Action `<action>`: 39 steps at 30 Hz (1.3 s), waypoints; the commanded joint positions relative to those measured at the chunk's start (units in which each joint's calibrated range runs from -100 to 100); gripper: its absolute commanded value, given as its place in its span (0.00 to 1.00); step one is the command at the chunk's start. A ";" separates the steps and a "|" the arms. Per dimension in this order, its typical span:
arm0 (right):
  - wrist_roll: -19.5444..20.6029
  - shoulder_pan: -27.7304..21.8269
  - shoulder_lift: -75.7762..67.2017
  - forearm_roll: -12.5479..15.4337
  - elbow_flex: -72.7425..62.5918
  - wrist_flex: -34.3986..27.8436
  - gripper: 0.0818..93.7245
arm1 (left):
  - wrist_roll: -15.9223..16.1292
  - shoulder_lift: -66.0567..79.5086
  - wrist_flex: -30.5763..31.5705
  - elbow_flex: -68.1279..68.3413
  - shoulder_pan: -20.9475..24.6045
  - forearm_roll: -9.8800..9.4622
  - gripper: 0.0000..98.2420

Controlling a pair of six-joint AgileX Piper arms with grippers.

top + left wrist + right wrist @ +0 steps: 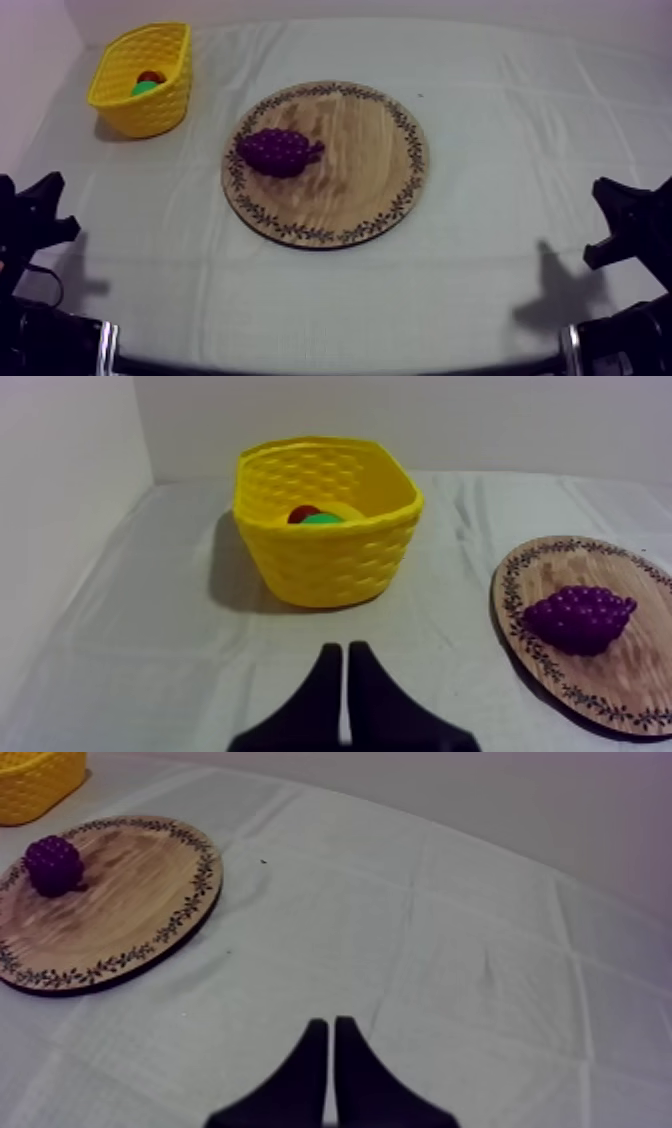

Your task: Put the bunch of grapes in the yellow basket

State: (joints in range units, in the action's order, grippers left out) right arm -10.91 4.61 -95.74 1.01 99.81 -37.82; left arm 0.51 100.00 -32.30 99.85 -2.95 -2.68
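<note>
colours and patterns, table top
purple bunch of grapes [278, 152]; brown-grained wooden board [365, 170], dark leaf-vine rim; yellow basket [150, 108], woven relief, small red fruit [153, 76] and a green piece [143, 88] inside; grey-white cloth [480, 290].

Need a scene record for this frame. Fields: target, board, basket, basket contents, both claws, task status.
target: bunch of grapes, lying on the board's basket-side half
board: round wooden board, patterned rim, lying flat
basket: yellow basket, upright, apart from the board, on the left arm's side
basket contents: small red fruit and a green item, kind unclear
left claw: shut, nothing held, pointing toward the basket
right claw: shut, nothing held, away from the board
task status: not started, grapes untouched
</note>
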 commanded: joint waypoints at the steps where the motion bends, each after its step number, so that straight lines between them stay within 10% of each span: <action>1: -0.01 -0.02 -0.01 -0.01 -0.03 0.00 0.00 | 0.15 0.00 0.04 0.04 0.17 -0.17 0.00; 21: -0.02 -0.02 -0.01 -0.01 -0.03 0.00 0.00 | 1.68 -1.79 -2.64 -2.04 -0.07 0.24 0.00; 39: -0.04 -0.02 -0.01 -0.01 -0.03 0.00 0.00 | 5.57 -43.58 -8.46 -40.68 -6.35 1.56 0.00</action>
State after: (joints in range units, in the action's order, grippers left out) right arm -10.88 4.61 -95.74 1.01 99.81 -37.82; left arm 5.86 65.26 -40.22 67.40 -8.80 -1.09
